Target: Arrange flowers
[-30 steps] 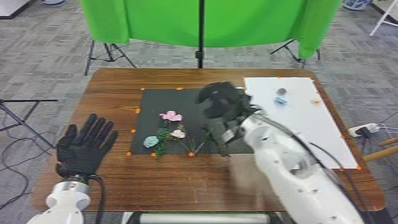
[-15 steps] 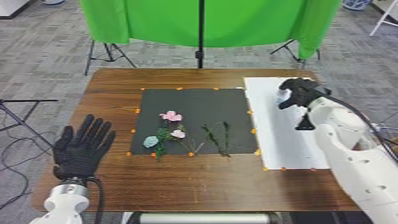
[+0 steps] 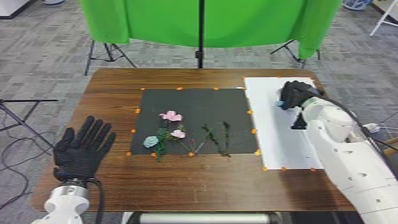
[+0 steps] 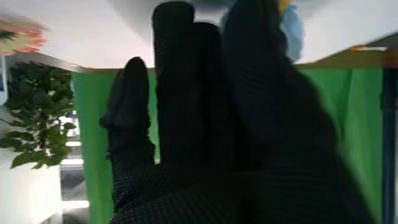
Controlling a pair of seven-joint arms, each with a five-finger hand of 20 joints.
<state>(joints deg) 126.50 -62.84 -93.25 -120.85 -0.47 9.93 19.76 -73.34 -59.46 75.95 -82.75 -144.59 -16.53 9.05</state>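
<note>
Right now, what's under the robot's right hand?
The right hand is over a white sheet, with a light blue flower partly visible beside it. Anything directly beneath the hand is covered.

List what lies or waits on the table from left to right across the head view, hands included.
Left hand → pale blue flower → two pink flowers → two thin green stems → right hand.
</note>
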